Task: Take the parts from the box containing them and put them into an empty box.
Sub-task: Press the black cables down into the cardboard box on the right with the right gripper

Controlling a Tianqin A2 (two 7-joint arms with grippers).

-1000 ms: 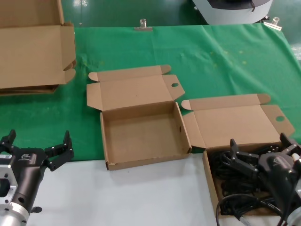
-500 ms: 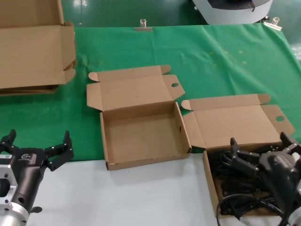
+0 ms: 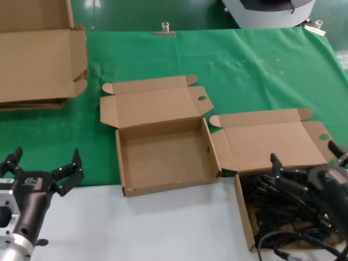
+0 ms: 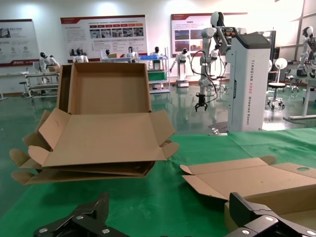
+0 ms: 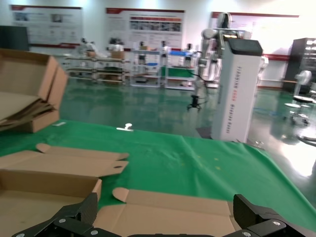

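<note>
The box containing the parts stands open at the front right, its lid folded back. Black power cords lie tangled inside. My right gripper hovers over this box, open, with nothing between its fingers; in the right wrist view this gripper faces that lid. The empty box sits open at the middle, its lid also back. My left gripper waits open at the front left, over the green cloth; the left wrist view shows this gripper spread wide.
Large open cardboard boxes are stacked at the back left, seen too as a cardboard stack. A green cloth covers the far table. The white table edge runs along the front.
My right gripper has shifted slightly to the right and risen higher over the box of cords. The left gripper has hardly moved.
</note>
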